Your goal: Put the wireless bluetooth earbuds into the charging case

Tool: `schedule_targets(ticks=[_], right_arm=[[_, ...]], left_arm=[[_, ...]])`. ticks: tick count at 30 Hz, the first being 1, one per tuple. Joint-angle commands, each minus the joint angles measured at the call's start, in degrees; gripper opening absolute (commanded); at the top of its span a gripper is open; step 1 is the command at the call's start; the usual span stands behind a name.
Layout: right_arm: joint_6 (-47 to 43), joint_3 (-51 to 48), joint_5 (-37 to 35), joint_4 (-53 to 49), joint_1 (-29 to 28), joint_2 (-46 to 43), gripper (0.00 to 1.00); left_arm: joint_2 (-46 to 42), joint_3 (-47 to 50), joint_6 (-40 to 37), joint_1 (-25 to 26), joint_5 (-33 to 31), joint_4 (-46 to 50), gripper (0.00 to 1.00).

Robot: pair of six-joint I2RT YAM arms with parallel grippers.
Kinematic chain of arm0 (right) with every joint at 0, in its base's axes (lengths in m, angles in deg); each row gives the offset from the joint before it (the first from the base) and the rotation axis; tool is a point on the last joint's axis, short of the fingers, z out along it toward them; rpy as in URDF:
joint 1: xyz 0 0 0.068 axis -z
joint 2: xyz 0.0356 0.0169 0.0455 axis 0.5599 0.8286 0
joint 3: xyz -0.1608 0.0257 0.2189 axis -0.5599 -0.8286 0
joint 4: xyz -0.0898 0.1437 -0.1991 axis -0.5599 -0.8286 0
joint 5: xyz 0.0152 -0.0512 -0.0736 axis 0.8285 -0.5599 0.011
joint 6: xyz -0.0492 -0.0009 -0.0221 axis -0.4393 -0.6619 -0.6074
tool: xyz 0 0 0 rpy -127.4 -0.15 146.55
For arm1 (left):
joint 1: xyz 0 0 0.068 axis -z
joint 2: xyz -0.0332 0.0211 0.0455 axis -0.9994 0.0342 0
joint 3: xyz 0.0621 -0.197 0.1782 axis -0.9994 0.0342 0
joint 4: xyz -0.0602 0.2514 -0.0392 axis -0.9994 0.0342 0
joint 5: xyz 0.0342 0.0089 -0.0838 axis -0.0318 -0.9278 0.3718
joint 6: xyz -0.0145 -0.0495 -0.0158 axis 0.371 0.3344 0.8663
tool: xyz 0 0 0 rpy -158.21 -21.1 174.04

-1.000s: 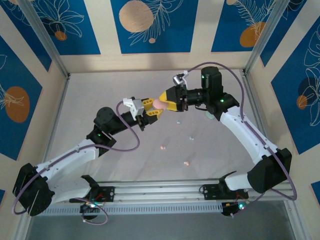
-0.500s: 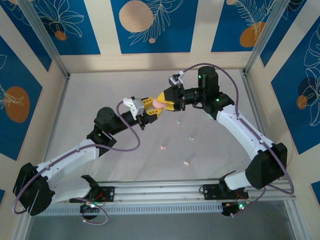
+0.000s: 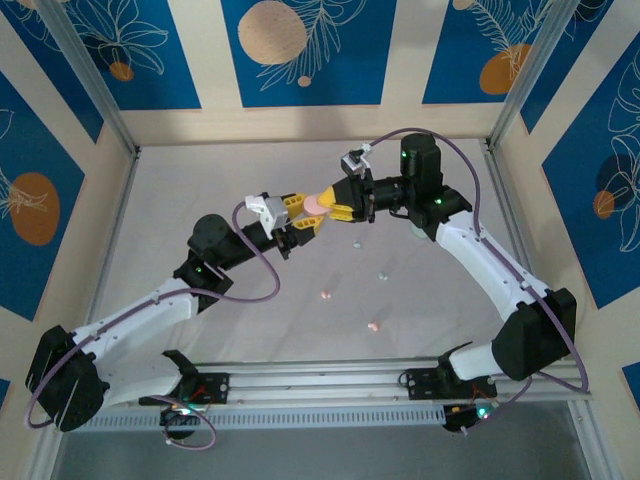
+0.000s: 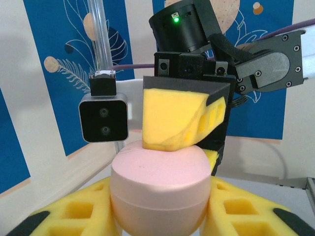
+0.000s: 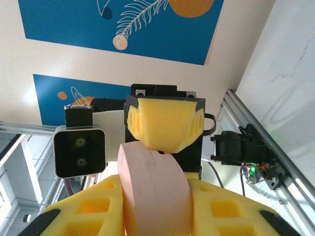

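Teamwork above the counter: the left gripper [image 3: 306, 223], its soft yellow foam pads clamped on a smooth, pebble-shaped pink plastic charging case [image 4: 158, 183], faces the right gripper [image 3: 337, 206], which is clamped on the same case from the opposite side. Tiny pastel earbuds [image 3: 372, 326], pink and pale blue nubs, lie scattered on the pale matte counter [image 3: 200, 190] below, well apart from the case. The rounded shell looks slip-prone against the foam. Uneven pulling could squirt it free and drop it among the nubs.
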Motion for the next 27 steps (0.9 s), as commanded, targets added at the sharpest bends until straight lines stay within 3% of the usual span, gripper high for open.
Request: schedule_targets(ticks=[1, 10, 27], right_arm=[[0.47, -0.55, 1.45, 0.76, -0.42, -1.65, 0.22], [5.44, -1.88, 1.09, 7.51, -0.60, -3.11, 0.20], [4.68, -2.53, 0.33, 7.04, -1.03, -2.27, 0.21]], left_arm=[[-0.14, -0.72, 0.34, 0.50, -0.77, -1.43, 0.40], [-0.33, -0.68, 1.48, 0.51, -0.95, -1.19, 0.52], [-0.47, -1.08, 2.87, 0.54, -0.16, -3.37, 0.57]])
